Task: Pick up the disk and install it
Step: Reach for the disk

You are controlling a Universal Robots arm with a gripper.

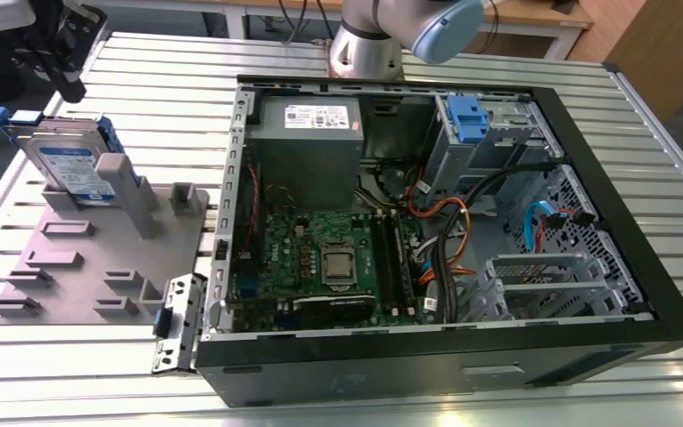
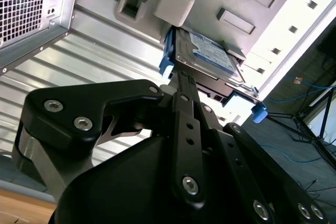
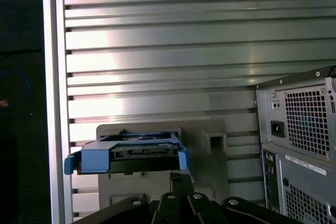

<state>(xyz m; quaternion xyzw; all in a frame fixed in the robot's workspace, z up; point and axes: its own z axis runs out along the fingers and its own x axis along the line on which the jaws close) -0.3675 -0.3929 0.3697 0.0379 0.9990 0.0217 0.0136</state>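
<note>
The disk (image 1: 71, 165) is a silver drive with a white-and-blue label, framed by blue rails. It leans upright between the posts of a grey holder (image 1: 81, 258) at the exterior view's left. My black gripper (image 1: 67, 76) hangs just beyond and above the disk, apart from it. In the second wrist view the gripper (image 2: 181, 85) points at the edge of the disk (image 2: 207, 53). In the first wrist view the disk's connector end (image 3: 126, 156) sits close in front of the gripper (image 3: 181, 181).
An open computer case (image 1: 437, 240) lies beside the holder, showing its motherboard (image 1: 317, 258), power supply (image 1: 312, 133) and cables. A blue bracket (image 1: 466, 120) sits in the drive bay at its far corner. The ribbed metal table (image 1: 68, 374) carries everything.
</note>
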